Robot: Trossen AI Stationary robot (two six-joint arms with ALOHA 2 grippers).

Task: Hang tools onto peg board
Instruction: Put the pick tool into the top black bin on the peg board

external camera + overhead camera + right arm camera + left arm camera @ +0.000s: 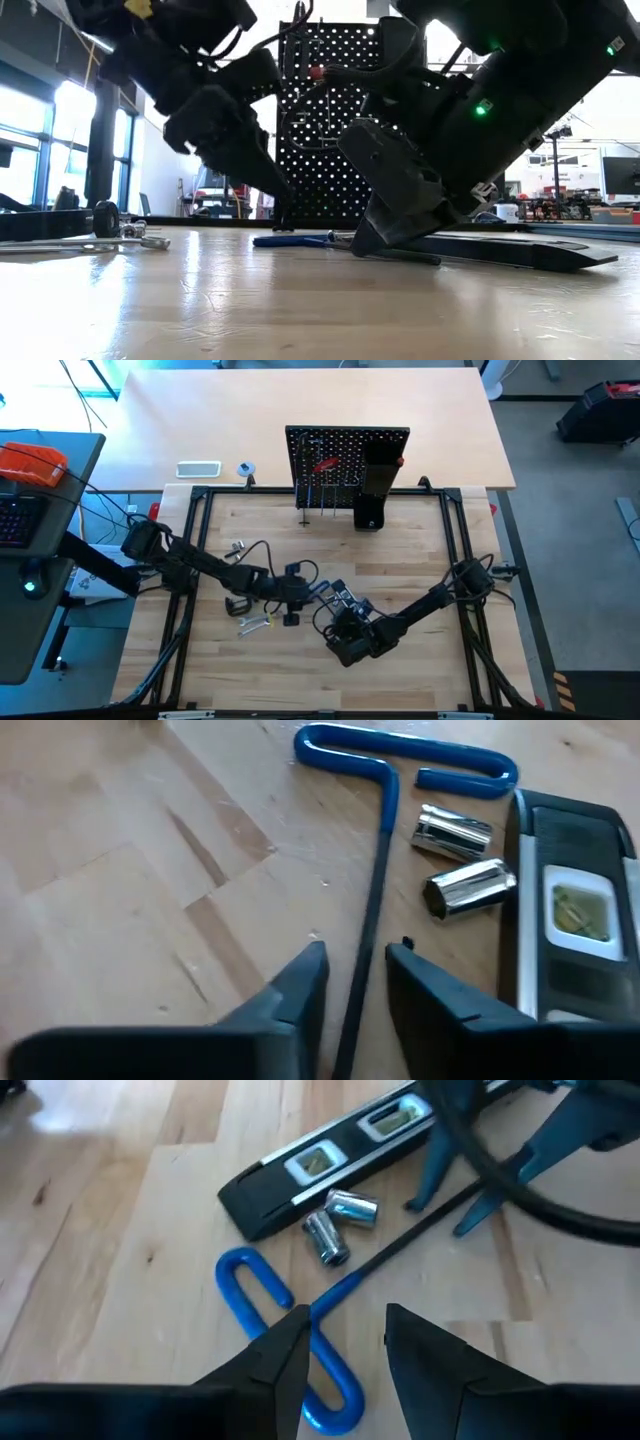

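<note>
A blue T-handle hex key [262, 1302] [385, 810] [322, 593] lies flat on the wooden table between my two grippers. My left gripper [345, 1335] [303, 597] is open and hovers over the spot where the handle meets the shaft. My right gripper [356, 970] [337, 605] is open and low at the table, with the dark shaft [368, 935] running between its fingers. The peg board [345, 455] [330, 120] stands upright at the table's far side, with a red-handled tool [325, 463] hanging on it. My right gripper has the hex key's shaft [360, 990] between its two fingers, which slant down from the table's near right and lie along the shaft. I cannot tell whether they touch it. The key lies flat on the table.
A black-and-silver bar [330, 1155] [570, 910] and two silver sockets [340, 1225] [455, 855] lie close beside the key. A wrench [255, 623] and a black clamp [238, 605] lie to the left. A tall black box holder [375, 485] is fixed to the peg board.
</note>
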